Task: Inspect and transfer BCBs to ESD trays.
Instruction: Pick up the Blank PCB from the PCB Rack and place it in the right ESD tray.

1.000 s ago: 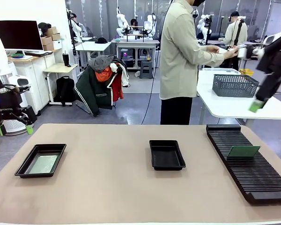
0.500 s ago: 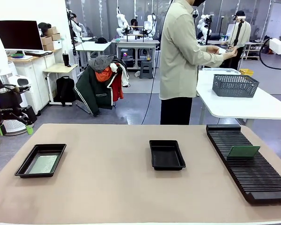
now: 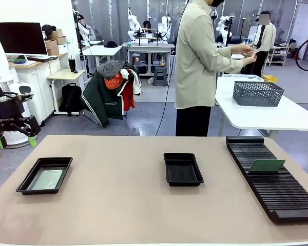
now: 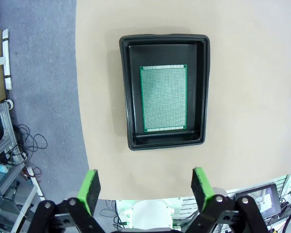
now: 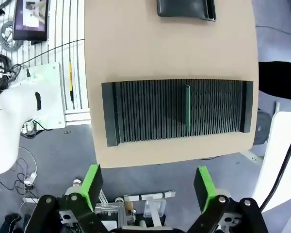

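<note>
1. I see a grey floor (image 3: 143,120) and a white wall (image 3: 36,10) at left.
2. Dark monitor (image 3: 18,38) sits on a white cabinet (image 3: 38,92), with a backpack (image 3: 71,98) nearby.
3. Jackets (image 3: 110,95) are heaped mid-room; the white side table (image 3: 241,115) carries a mesh basket (image 3: 256,93).

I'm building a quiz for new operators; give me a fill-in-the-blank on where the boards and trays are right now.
1. The shallow black plastic tray at the robot's left holds ___ green circuit board.
2. The matching black tray at mid-table is ___.
3. Another green board stands on edge in the long black slotted ___.
4. The left gripper and right gripper both have their jaws ___.
Missing words: one; empty; rack; open.
</note>
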